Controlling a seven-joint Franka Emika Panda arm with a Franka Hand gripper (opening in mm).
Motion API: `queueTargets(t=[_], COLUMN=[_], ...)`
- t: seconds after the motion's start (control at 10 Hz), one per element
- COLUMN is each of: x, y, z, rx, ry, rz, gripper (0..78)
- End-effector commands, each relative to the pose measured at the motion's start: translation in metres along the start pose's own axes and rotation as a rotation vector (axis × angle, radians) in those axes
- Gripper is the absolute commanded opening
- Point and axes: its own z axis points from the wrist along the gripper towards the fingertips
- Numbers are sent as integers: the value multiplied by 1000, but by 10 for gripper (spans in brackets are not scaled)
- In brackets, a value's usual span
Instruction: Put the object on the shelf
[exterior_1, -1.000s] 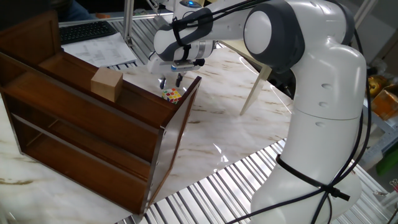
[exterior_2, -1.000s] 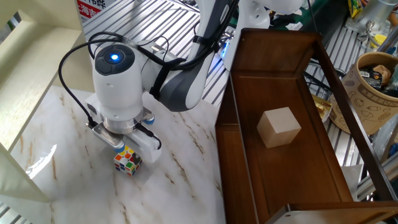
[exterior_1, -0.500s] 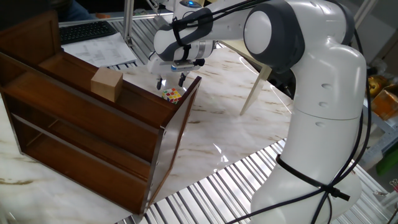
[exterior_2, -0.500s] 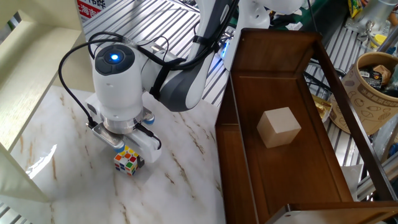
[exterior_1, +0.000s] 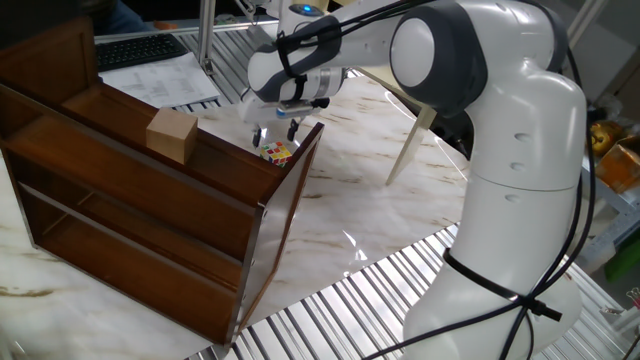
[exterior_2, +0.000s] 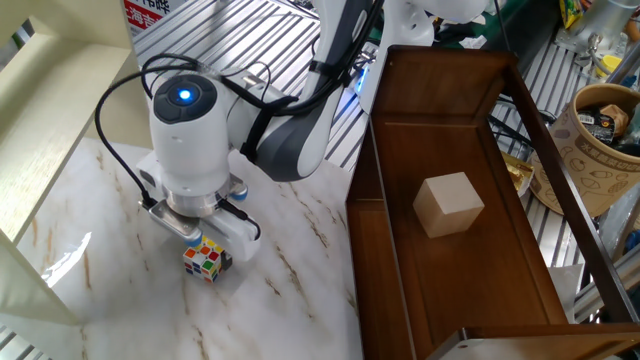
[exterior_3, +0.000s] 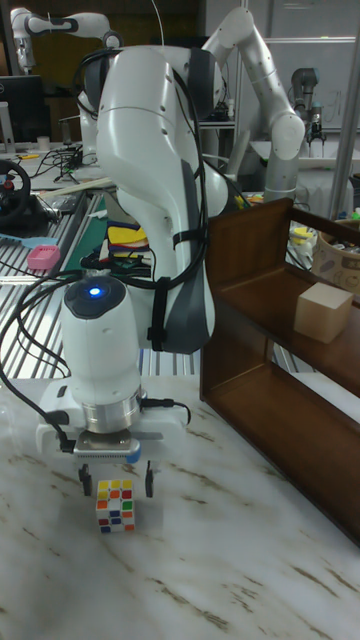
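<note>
Lighting bright, even, overhead. Glare patch on marble table (exterior_1: 352, 245), centre of frame. Shadows soft. Focus sharp throughout; no edge distortion noted.

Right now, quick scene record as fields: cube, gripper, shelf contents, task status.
cube: Rubik's cube on the marble table, outside the shelf
gripper: gripper open, fingers straddling the cube's top, not closed on it
shelf contents: tan wooden block on a tier
task status: cube not lifted, not yet on the shelf

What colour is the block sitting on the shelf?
Plain tan wood block on the dark brown shelf, clearest in the other fixed view.
</note>
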Motion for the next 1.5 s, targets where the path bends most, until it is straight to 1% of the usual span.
queueTargets(t=[0.1, 0.3, 0.4, 0.8, 1.5], x=[-1, -2, -2, -2, -3], y=[-3, -6, -7, -7, -6], z=[1, 5, 11, 15, 32], rx=[4, 3, 3, -4, -8], ry=[-4, -8, -18, -12, -19], rz=[-5, -10, -4, 1, -11], gripper=[771, 771, 771, 771, 771])
